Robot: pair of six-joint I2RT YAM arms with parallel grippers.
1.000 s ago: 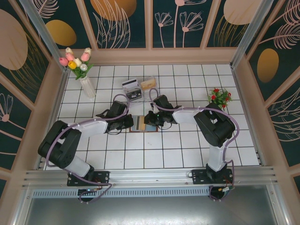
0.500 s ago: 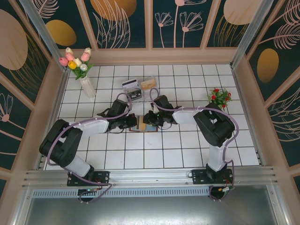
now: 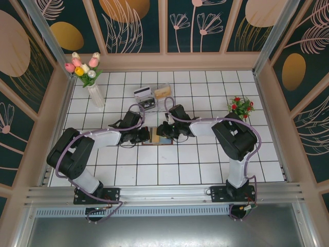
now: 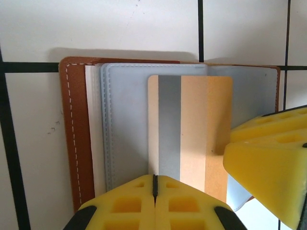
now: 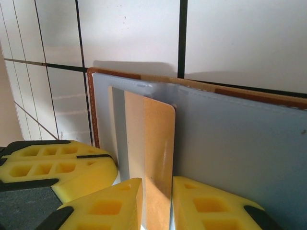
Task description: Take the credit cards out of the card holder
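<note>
White tiled counter (image 3: 205,164); card (image 4: 192,124), long axis toward shut left jaws, side edge between right jaws, slightly apart, grip unclear.

Brown card holder (image 4: 76,143) open flat; tan card (image 4: 192,124) protruding.

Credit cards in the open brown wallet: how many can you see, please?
1: a tan, grey-striped card over the blue-grey inside of the brown wallet; others may be hidden.
</note>
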